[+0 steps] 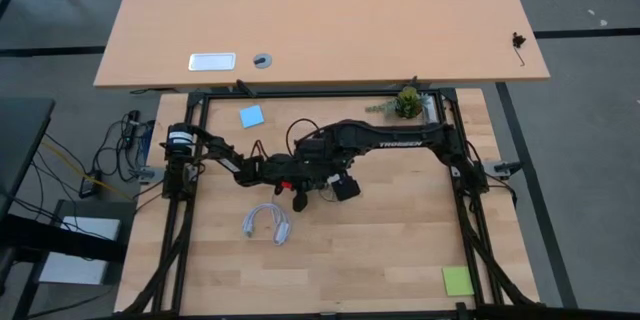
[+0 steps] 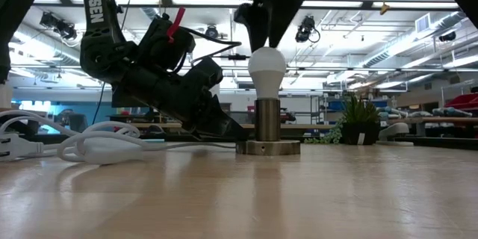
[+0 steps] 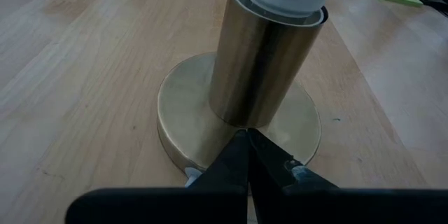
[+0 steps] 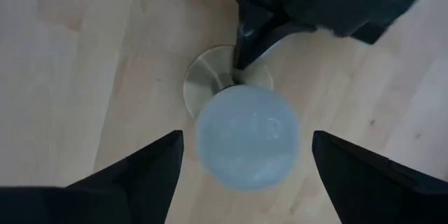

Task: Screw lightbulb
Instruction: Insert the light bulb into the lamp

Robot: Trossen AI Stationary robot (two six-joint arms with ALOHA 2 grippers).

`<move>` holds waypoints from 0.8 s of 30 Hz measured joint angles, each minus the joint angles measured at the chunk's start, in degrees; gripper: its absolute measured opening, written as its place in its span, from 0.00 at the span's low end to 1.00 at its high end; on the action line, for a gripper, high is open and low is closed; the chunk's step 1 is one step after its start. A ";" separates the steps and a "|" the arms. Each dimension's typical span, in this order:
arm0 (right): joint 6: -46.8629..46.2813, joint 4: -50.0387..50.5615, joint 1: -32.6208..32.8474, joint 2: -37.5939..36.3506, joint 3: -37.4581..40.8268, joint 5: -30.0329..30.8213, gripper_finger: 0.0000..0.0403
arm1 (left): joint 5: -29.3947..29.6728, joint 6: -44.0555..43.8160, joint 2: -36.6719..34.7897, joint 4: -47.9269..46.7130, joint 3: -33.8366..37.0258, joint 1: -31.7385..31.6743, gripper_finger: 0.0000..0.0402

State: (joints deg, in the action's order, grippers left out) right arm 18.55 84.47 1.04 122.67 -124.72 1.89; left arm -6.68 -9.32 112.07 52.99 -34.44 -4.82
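Pressed together at the tips, the left gripper [image 3: 246, 155] lies low on the wood and bears down on the socket's flat brass-coloured disc [image 3: 183, 115], right at the foot of the upright sleeve [image 3: 262, 66]. It pinches nothing; it seems to be pinning the base so it cannot turn. Its arm reaches in from the left edge of the table toward the middle.

Standing in that sleeve, near the table's centre, is the lightbulb [image 2: 267, 65], upright, its screw base hidden inside, so how far it is threaded cannot be told. A white cord [image 1: 267, 222] lies coiled just toward the near edge, left of the socket.

Directly above the bulb hangs the right gripper [image 4: 241, 157], its fingers [image 4: 140, 171] spread wide on either side of the frosted dome and clear of it. That arm comes in from the right edge.

As a judgement: the bulb is light, hollow, smooth and brittle, so it will slip under a weak grip and crack under a hard one. Its widest girth looks the best hold, pads squarely opposite, with gentle pressure and short turns. The metal socket is heavier and stiff, yet still free to spin unless held.
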 joint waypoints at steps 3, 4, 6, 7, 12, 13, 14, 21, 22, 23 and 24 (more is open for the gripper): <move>1.43 -0.18 -0.04 0.00 1.60 -0.03 0.80 | -0.02 0.00 0.00 -0.02 0.00 0.00 0.02; 1.94 -0.63 -0.04 0.00 2.08 -0.04 0.80 | -0.02 0.00 0.00 -0.01 0.00 0.00 0.02; 2.22 -1.65 -0.02 0.00 2.76 0.06 0.80 | -0.02 0.02 0.00 0.00 0.00 0.00 0.02; 2.22 -2.01 -0.02 0.00 3.04 0.27 0.80 | -0.02 0.02 0.00 0.00 0.00 0.00 0.02; 1.85 -2.40 -0.16 -0.02 4.90 1.37 0.79 | -0.02 0.04 0.00 -0.03 0.00 0.00 0.02; 1.08 -2.49 -0.24 -0.02 5.10 1.40 0.78 | -0.02 0.04 0.00 -0.04 0.00 0.00 0.02; -0.01 -2.61 -0.34 -0.02 5.15 1.37 0.76 | -0.02 0.03 0.00 -0.02 0.00 0.00 0.02; -18.05 -2.77 -1.35 -0.02 5.15 1.14 0.68 | -0.02 0.04 -0.02 -0.04 0.02 0.00 0.02; -23.22 -2.71 -1.63 -0.02 5.15 1.06 0.68 | 0.01 0.04 -0.02 -0.04 0.02 0.00 0.02; -28.53 -2.63 -1.89 -0.02 5.15 0.82 0.69 | 0.11 0.04 -0.02 -0.04 0.02 0.00 0.02; -33.92 -2.61 -2.20 -0.02 5.15 0.13 0.69 | 0.11 0.04 -0.02 -0.02 0.02 0.00 0.02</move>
State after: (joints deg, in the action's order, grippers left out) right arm -15.36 81.87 -1.16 122.65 -119.57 2.02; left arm -6.57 -9.28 112.05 52.97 -34.41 -4.82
